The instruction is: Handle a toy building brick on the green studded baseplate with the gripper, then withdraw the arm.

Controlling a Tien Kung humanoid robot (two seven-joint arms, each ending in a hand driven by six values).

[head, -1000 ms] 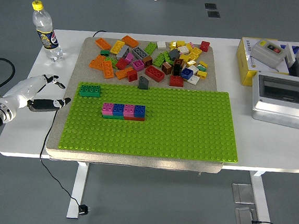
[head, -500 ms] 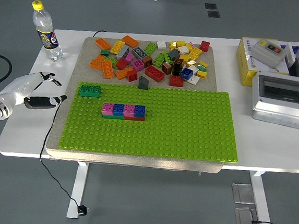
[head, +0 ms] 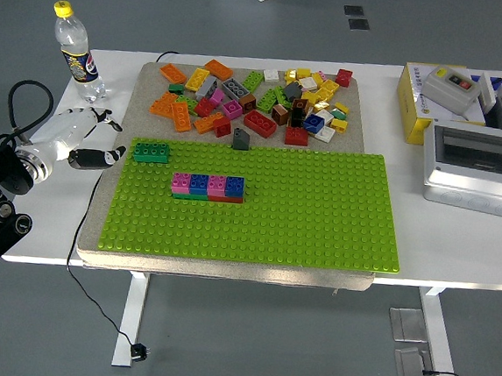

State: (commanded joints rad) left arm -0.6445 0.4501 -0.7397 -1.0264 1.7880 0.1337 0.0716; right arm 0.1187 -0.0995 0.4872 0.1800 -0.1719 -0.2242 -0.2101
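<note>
The green studded baseplate (head: 302, 210) lies on a grey mat in the middle of the table. A dark green brick (head: 151, 152) sits at its upper left corner. A row of pink, blue, pink and blue bricks (head: 207, 185) stands on green and red bricks near the plate's left middle. My left hand (head: 92, 139) is white, with fingers spread and empty, just left of the dark green brick, a short gap apart. The right arm is out of view.
A pile of loose bricks (head: 254, 100) lies on the mat behind the plate, with a grey brick (head: 240, 139) at the plate's back edge. A water bottle (head: 76, 51) stands at the back left. Grey and yellow boxes (head: 478, 159) sit at the right.
My left hand dipped to the left, then moved up and right, closer to the dark green brick. The bricks have not moved.
</note>
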